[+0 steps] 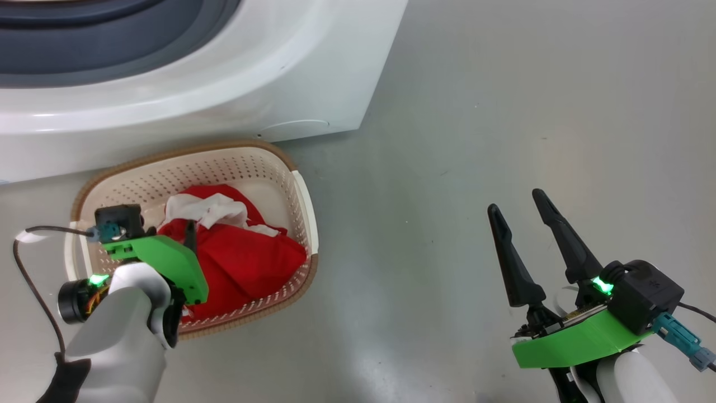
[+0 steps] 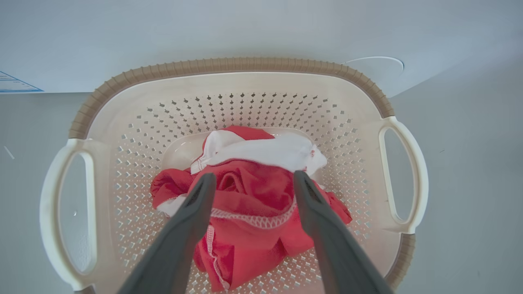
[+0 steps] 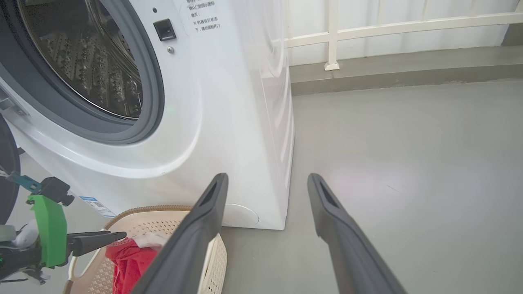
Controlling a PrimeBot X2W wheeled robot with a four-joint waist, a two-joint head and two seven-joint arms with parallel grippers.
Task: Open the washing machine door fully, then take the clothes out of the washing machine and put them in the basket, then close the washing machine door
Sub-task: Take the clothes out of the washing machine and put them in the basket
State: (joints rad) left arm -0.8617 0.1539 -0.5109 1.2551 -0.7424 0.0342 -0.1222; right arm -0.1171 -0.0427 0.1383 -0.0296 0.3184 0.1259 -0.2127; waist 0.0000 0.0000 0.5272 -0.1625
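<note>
Long dark fingers of the left gripper [image 2: 250,179] stand apart just above the clothes [image 2: 253,220] and grasp nothing. This soft red bundle with white panels and a zigzag seam lies crumpled inside the basket [image 2: 229,65]. The basket is of cream plastic with perforated walls, a ribbed brown rim and white loop handles, and it stands on the smooth grey floor [image 1: 447,168] just beside the washing machine [image 3: 229,102]. The unloading looks done; to finish it well, the arm should rise straight up, so that no fingertip catches the loose fabric. The right gripper [image 1: 516,202] hovers well apart over the bare floor, its fingers spread and empty. Farther away, the grey rubber gasket [image 3: 151,102] and the perforated steel drum [image 3: 90,61] are uncovered, so the door is not yet closed.
</note>
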